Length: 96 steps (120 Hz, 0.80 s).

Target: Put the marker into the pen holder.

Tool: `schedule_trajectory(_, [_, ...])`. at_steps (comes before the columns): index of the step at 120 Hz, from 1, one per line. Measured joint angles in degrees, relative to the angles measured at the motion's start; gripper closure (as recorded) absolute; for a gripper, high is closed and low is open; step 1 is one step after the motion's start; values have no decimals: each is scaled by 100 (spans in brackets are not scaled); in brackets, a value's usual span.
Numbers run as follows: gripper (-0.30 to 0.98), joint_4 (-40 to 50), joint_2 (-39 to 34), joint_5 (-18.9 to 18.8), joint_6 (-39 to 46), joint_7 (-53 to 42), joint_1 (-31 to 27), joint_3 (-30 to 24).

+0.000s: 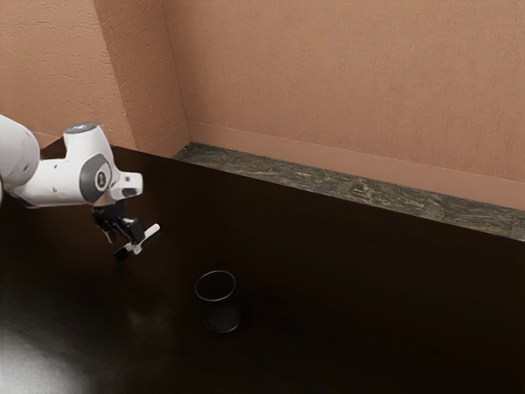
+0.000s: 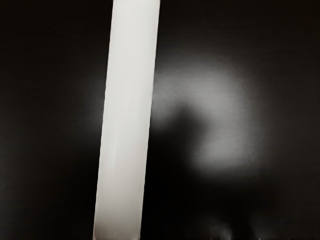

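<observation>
Well apart: marker (image 1: 151,232) and pen holder (image 1: 221,318), rim (image 1: 216,272) upward, table (image 1: 179,271) between.

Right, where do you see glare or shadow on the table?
Exterior view: pale glare on the table at that view's lower left. Wrist view: hazy glow beside the marker, with a soft dark shape, probably a shadow, cutting into it.

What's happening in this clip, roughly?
A white, jointed robot arm is reaching for a slim marker with a white barrel and a dark end, its black two-finger tool open around it. The marker lies at a slant on the dark, glossy table. The round, see-through dark pen holder stands upright on the table, farther toward the exterior view's right. The marker is not in the holder yet.
</observation>
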<state>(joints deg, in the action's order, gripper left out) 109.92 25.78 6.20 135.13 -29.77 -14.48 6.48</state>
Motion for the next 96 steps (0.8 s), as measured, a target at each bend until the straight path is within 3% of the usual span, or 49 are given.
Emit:
schedule_trajectory(41, [0, 373, -177, 416, 223, -780, -112, 27])
schedule_trajectory(85, [0, 393, -191, 495, 268, -1229, -88, 22])
schedule_trajectory(96, [8, 395, -198, 499, 271, -1286, -73, 20])
